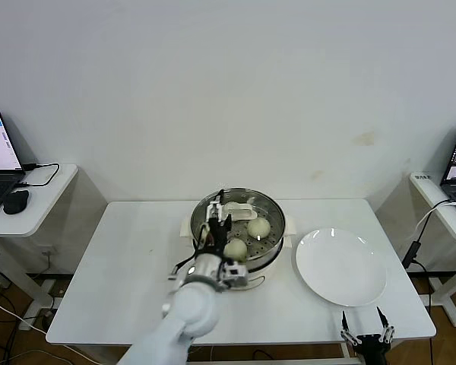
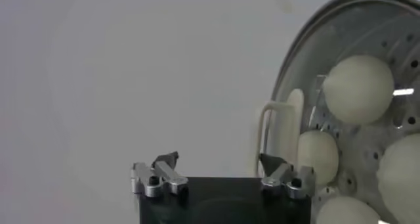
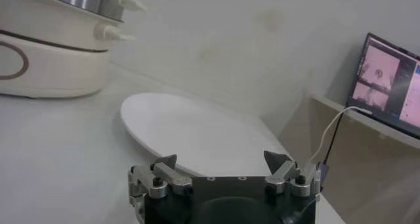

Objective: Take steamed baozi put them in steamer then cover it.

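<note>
Left tool (image 1: 217, 215) hangs over the near-left rim of the steamer (image 1: 270, 204) at frame centre in the head view, its jaws spread wide with nothing between them. In its wrist view the open fingertips (image 2: 167, 161) frame bare wall, with the pot off to one side. Baozi (image 1: 258, 227) sit on the perforated tray inside; four show in the wrist view, cream-white, smooth and round, packed close. The plate (image 1: 340, 268) at lower right lies bare. Right tool (image 1: 368, 334) waits parked at the bottom right edge of the surface (image 1: 129, 281), also open. I cannot pick out the cover for certain; the left arm is plainly nearer the pot.
</note>
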